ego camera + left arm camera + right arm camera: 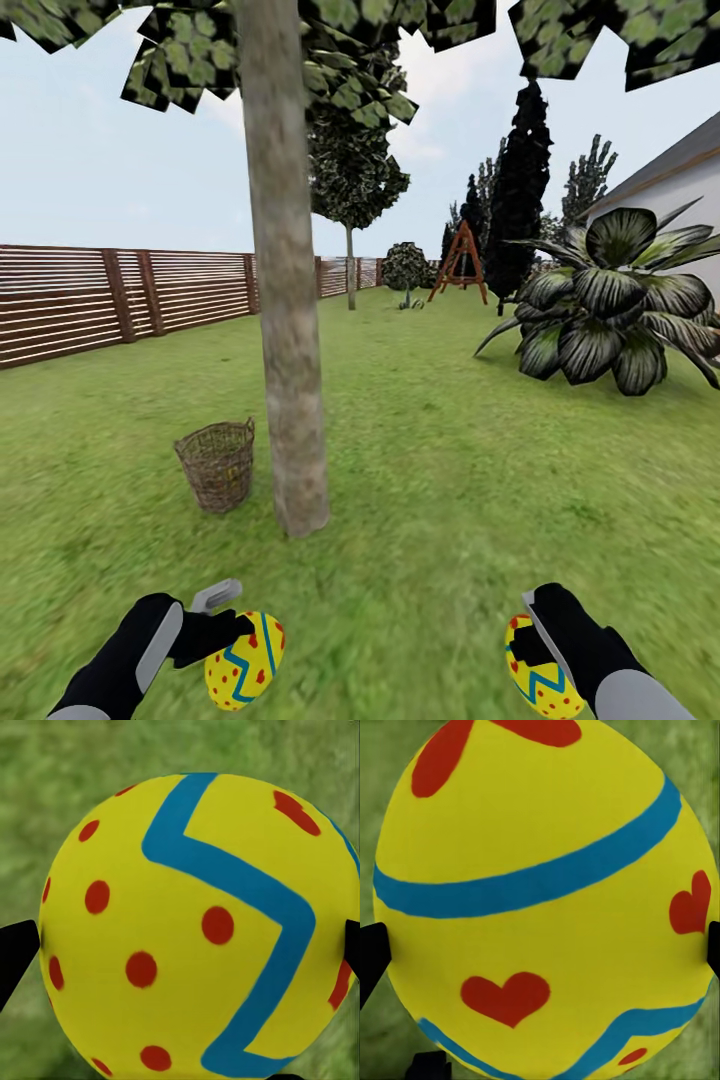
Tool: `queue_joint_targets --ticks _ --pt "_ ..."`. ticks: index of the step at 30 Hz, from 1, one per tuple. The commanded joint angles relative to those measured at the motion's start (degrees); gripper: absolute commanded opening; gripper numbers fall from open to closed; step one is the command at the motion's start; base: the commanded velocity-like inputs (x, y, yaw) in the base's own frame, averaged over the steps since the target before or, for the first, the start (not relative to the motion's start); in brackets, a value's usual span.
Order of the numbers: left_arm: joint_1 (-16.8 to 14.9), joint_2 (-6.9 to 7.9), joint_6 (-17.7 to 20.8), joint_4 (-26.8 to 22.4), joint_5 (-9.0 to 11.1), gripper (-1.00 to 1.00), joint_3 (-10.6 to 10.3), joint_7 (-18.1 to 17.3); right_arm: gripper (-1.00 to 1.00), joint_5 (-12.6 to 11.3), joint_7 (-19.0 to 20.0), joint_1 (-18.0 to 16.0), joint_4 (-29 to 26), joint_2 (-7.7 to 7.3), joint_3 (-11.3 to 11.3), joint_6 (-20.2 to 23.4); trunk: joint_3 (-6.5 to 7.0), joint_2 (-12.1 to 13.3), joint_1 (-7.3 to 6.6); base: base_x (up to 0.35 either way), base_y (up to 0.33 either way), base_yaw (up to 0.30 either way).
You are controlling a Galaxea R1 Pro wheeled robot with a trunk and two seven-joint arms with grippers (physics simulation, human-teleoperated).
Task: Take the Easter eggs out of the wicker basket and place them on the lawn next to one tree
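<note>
Head view: a grassy lawn (pixel 480 480) in a fenced garden. A thick grey-brown tree (pixel 287 300) rises from the middle of the picture. Just beside the trunk, toward the robot's left, stands a brown wicker basket (pixel 217 465); its inside cannot be seen from here, so a 3rd egg may lie in it. Low in the picture, the left gripper (pixel 238 640) pinches a yellow egg with red dots (pixel 245 661), and the right gripper (pixel 522 650) pinches a yellow egg with red hearts (pixel 537 675). Both eggs hang above the grass, short of the trunk.

Left wrist view: the dotted egg (pixel 199 926), crossed by a blue zigzag, sits between 2 black fingertips (pixel 16 956), 1 against each side. Blurred grass lies behind it.

Right wrist view: the heart egg (pixel 547 896), with 2 blue bands, sits the same way, black fingertips (pixel 371 956) touching each side.

Risks, as a judgement: each egg is smooth and rounded and is held at only 2 small contact points, so a jolt while driving could make it slip out. Released from this height, an egg could roll away from the tree. Set down here, the eggs may count as too far from the trunk. The basket may also get bumped, standing so close to the tree.
</note>
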Motion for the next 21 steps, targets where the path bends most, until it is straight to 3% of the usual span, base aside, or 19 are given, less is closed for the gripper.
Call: queue_joint_targets --ticks 1,21 --pt "0.0 0.01 0.3 -0.1 -0.4 -1.0 0.2 -0.4 -1.0 0.4 0.3 0.0 -0.1 -0.06 0.2 0.3 -0.07 0.0 0.01 0.206 -0.291 0.005" --pt "0.0 -0.04 0.3 -0.1 -0.4 -1.0 0.2 -0.4 -1.0 0.4 0.3 0.0 -0.1 -0.06 0.2 0.2 -0.07 0.0 0.01 0.206 -0.291 0.006"
